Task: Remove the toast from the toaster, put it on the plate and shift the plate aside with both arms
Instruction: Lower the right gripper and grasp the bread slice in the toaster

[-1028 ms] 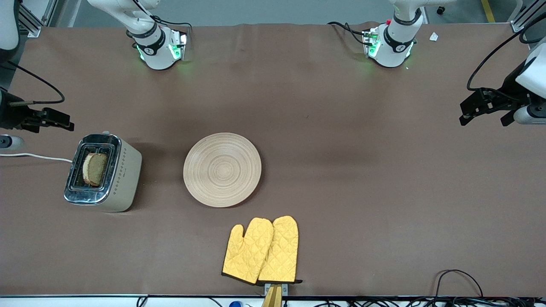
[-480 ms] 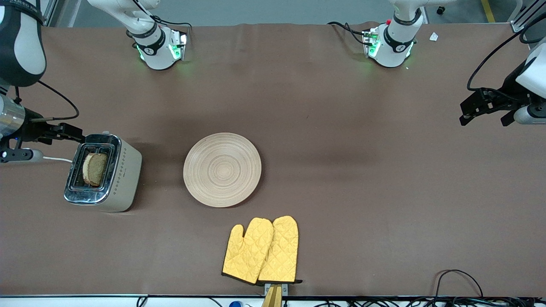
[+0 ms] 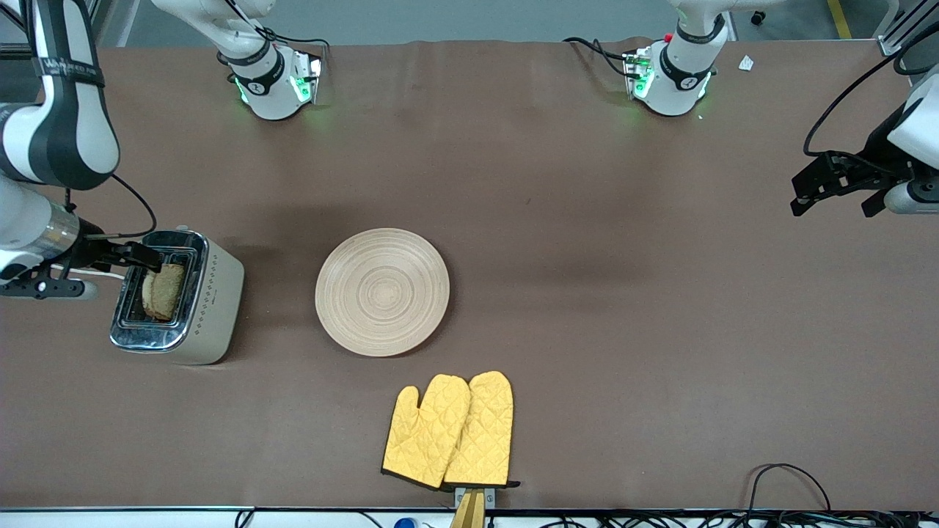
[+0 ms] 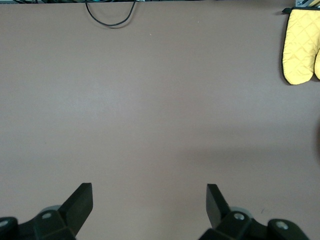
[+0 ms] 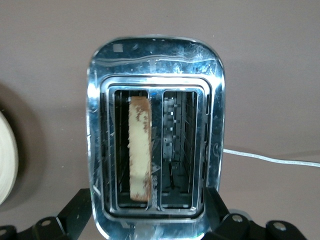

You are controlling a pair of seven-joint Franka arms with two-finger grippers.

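Brown counter (image 3: pixel 587 220), plate (image 3: pixel 382 292) as landmark. Toaster (image 3: pixel 180 297) with toast (image 3: pixel 163 290) toward right arm's end; right claw (image 5: pixel 145 215) open above it. Left claw (image 4: pixel 149 205) open, waiting over bare counter. Yellow mitts (image 3: pixel 449 431) nearer camera than plate.

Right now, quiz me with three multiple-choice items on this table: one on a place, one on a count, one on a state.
1. Where is the speckled brown bread slice?
A. in a slot of the chrome toaster
B. on the round tan wooden plate
C. under a mitt
2. How many yellow quilted oven mitts lie on the table?
A. one
B. two
C. four
3. How is the right pincer?
A. shut on the slice
B. open over the toaster
C. holding the plate

A: the slice stands upright in one slot. B: a pair lies side by side. B: its fingers straddle the toaster's top, gripping nothing.
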